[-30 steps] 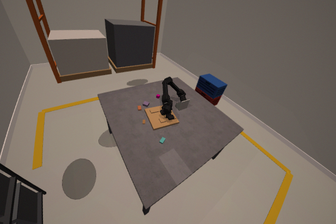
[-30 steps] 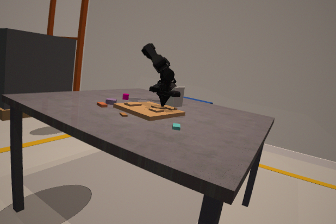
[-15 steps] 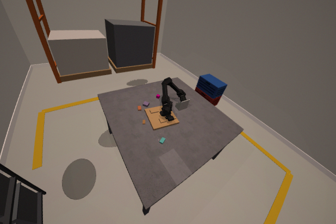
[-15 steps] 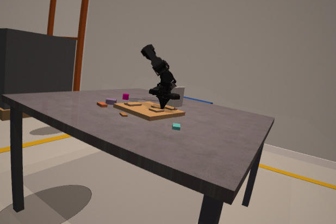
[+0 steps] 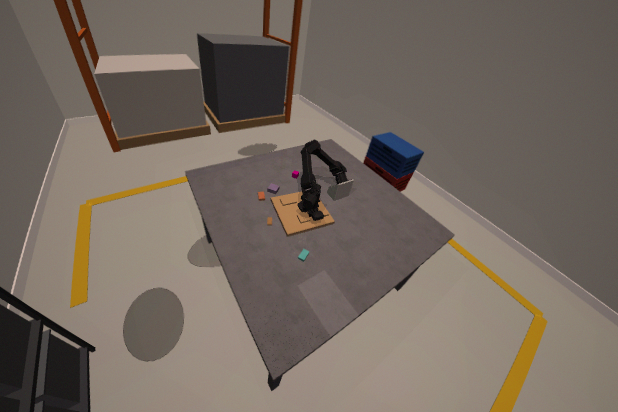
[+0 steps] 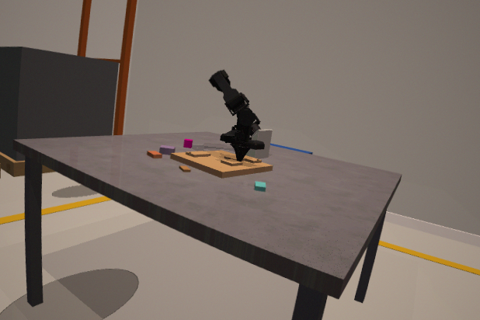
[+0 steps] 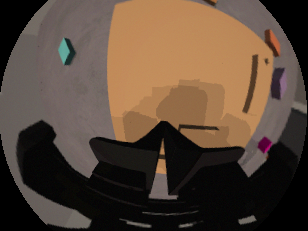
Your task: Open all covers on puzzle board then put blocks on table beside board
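The tan puzzle board (image 5: 291,224) (image 6: 248,169) (image 7: 150,54) lies on the table. Raised tan covers, such as one at the far left (image 6: 198,154) and one near the fingers (image 6: 231,161), stand on it; the arm hides part of the board. My gripper (image 6: 240,160) (image 7: 163,124) is shut and empty, tips low over the board beside that cover; contact is unclear. Off the board lie a teal block (image 5: 303,255) (image 6: 260,186) (image 7: 65,51), a purple block (image 5: 273,188) (image 6: 167,150), an orange block (image 5: 261,196) (image 6: 154,154), a magenta block (image 5: 295,174) (image 6: 188,143) and a small tan-orange block (image 5: 269,221) (image 6: 185,168).
A light grey upright panel (image 5: 341,190) (image 6: 266,144) stands on the table beyond the board, near the arm. A paler rectangle (image 5: 327,300) shows on the table top. Blue and red crates (image 5: 395,148) stand on the floor past the table.
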{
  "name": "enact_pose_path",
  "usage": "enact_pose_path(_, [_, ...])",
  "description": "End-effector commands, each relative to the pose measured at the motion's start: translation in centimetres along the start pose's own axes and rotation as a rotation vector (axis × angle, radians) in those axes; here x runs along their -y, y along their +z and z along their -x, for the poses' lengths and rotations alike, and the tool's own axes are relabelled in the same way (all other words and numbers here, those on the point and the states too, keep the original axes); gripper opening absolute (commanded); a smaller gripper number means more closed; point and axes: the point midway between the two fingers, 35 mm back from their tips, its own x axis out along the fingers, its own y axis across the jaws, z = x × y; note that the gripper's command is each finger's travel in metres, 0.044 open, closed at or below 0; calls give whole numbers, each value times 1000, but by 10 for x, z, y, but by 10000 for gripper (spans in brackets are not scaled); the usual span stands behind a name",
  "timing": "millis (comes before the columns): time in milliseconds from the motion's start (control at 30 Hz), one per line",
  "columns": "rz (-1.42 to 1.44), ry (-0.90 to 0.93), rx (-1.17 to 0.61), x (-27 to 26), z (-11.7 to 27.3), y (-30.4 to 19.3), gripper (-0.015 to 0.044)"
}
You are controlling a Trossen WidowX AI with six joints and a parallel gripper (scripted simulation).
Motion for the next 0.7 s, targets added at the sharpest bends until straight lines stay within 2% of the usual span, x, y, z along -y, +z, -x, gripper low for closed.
enact_pose_path(0, [3, -2, 0, 0, 0, 6, 0])
enact_pose_path(667, [2, -1, 1, -2, 1, 26, 0])
